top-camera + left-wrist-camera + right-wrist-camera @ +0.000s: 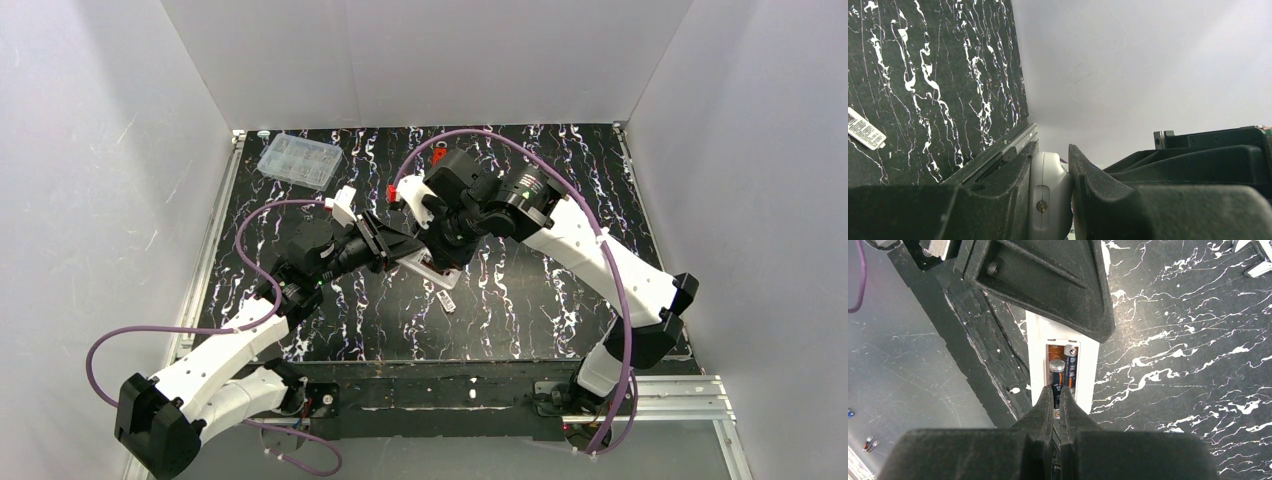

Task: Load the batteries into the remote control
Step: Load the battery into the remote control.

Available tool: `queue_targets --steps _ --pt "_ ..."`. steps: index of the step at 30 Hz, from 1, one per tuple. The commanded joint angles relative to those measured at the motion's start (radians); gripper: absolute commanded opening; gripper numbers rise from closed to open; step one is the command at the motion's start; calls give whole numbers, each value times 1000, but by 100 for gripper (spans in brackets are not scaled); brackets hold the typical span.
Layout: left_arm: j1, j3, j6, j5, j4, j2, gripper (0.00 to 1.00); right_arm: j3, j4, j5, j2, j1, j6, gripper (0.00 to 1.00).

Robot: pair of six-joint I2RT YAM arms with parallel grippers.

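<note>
A: Gripper state?

B: The left gripper (1050, 167) is clamped on the slim white rectangular remote control (1088, 371), which is sandwiched between both fingers. The right gripper (1056, 401) is pinched nearly together on a black-and-orange cylindrical battery (1057, 371). The battery's silver end sits in the remote's open back recess. What looks like a second cell (1071, 367) lies beside it in there.

A: Where's the remote? Clearance?

B: It's about mid-way across the black, white-veined desk (540, 280), with both arms meeting over it. I can't tell if its low end touches the desk. A small white labelled piece (446, 300) lies just in front of it, apart. The clear plastic compartment box (299, 160) sits at the far-left corner, well apart. The white walls (430, 60) stand well back.
</note>
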Motion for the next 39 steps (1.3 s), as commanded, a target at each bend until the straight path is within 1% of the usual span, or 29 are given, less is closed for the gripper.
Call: queue_targets --steps 1,22,27,35,39 --pt "1 43 10 24 65 -26 0 -5 -17 -16 4 8 1 1" --pt "1 29 -3 30 99 -28 0 7 -18 0 37 14 9 1" --pt "1 29 -2 32 101 -28 0 13 -17 10 45 15 10 5" --pt "1 28 -2 31 104 -25 0 27 -12 18 54 17 13 17" --pt "1 27 -8 30 109 -20 0 28 -8 28 54 17 13 20"
